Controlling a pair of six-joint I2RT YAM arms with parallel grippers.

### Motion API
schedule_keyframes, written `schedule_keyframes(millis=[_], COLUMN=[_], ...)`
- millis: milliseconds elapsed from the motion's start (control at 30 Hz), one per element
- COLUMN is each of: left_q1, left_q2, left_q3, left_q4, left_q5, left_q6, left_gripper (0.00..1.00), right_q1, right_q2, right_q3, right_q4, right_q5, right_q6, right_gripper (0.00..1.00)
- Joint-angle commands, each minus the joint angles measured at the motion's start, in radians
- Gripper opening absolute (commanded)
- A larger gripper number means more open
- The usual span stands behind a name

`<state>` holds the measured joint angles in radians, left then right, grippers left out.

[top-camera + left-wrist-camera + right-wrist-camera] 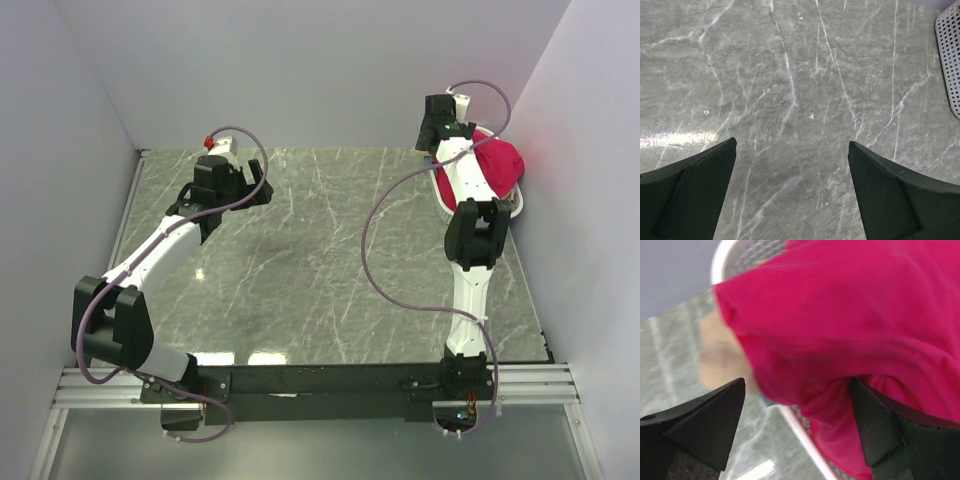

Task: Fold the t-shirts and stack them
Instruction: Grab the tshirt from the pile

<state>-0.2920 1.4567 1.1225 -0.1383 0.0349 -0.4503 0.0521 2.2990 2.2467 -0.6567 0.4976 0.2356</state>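
Crimson t-shirt (855,315) draping white basket (722,257), right gripper (797,427) agape and empty before it, left gripper (792,192) agape and empty over table (790,75), blurred tan patch (715,357) in right wrist view.

Top cam overhead; wrist cams close, downward.

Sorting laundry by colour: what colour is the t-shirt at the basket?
The t-shirt is crimson-red, clearest in the right wrist view.

Crumpled crimson t-shirt (497,165) heaped over white lattice basket (721,259), far right.
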Motion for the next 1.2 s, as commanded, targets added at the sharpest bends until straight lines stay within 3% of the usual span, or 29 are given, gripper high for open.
schedule_keyframes(millis=[0,200,367,467,567,600,667,700,967,1167], left_q1=[0.001,0.001,0.001,0.001,0.001,0.001,0.001,0.001,0.001,-0.001], left_q2=[-0.004,-0.007,-0.007,-0.006,-0.002,-0.004,-0.009,-0.01,-0.006,-0.009], left_q3=[0.022,0.014,0.014,0.013,0.011,0.008,0.007,0.007,0.007,-0.001], left_q4=[0.051,0.066,0.065,0.069,0.072,0.072,0.069,0.069,0.082,0.091], left_q5=[0.029,0.048,0.049,0.056,0.063,0.063,0.06,0.057,0.072,0.094], left_q6=[-0.005,-0.013,-0.013,-0.016,-0.019,-0.021,-0.021,-0.022,-0.036,-0.047], left_gripper=[0.99,0.99,0.99,0.99,0.99,0.99,0.99,0.99,0.99,0.99], right_q1=[-0.012,-0.015,-0.026,-0.027,-0.035,-0.037,-0.04,-0.038,-0.006,0.037], right_q2=[-0.013,0.002,0.096,0.105,0.117,0.114,0.105,0.087,-0.235,-0.487], right_q3=[-0.021,-0.052,0.053,0.037,0.054,0.054,0.053,0.047,-0.264,-0.338], right_q4=[0.117,0.259,0.223,0.262,0.267,0.267,0.273,0.275,0.436,0.388], right_q5=[0.175,0.233,0.217,0.22,0.213,0.21,0.2,0.206,0.089,-0.014], right_q6=[-0.062,-0.162,-0.17,-0.179,-0.176,-0.173,-0.17,-0.167,-0.196,-0.187], right_gripper=[0.91,0.93,0.92,0.82,0.58,0.39,0.18,0.0,0.0,0.0])
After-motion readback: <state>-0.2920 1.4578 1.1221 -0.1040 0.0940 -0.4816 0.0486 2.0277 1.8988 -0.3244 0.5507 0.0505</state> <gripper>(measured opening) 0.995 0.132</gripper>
